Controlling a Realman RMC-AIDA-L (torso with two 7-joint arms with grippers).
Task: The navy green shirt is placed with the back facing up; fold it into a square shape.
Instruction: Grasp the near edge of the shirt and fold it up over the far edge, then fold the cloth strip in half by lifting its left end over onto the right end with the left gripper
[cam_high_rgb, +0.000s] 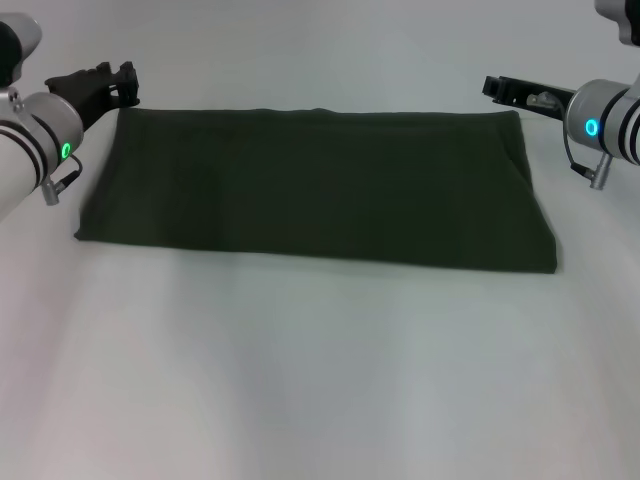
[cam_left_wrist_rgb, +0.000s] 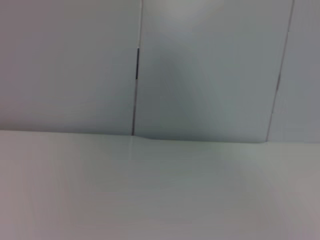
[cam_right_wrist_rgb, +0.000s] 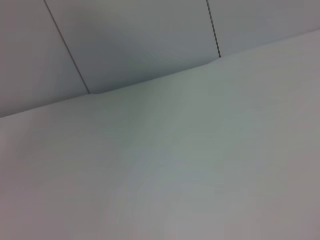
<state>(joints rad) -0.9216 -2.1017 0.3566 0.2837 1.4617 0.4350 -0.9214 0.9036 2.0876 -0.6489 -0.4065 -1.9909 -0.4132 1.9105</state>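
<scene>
Two grippers, both mine, both at the far corners of the cloth. Left gripper (cam_high_rgb: 118, 82): one, black, just beside the far left corner of the shirt, its tip close to the fabric edge; I cannot tell how far my fingers stand apart, nor whether they touch the cloth. Right gripper (cam_high_rgb: 497, 88): one, black, near the far right corner of the shirt, pointing inward along the far edge; finger spread likewise not readable. Neither holds anything that I can see.

One navy green shirt (cam_high_rgb: 320, 190): dark olive, folded into a wide rectangular band, lying flat across the middle of the table, long side running left to right. Plain surface facing up; no lettering, brand or label visible on it. A slight raised fold shows along its right end.

One white table (cam_high_rgb: 300, 380), bare in front of the shirt. Both wrist views show only table surface and pale wall panels (cam_left_wrist_rgb: 210, 65) with thin seams.
</scene>
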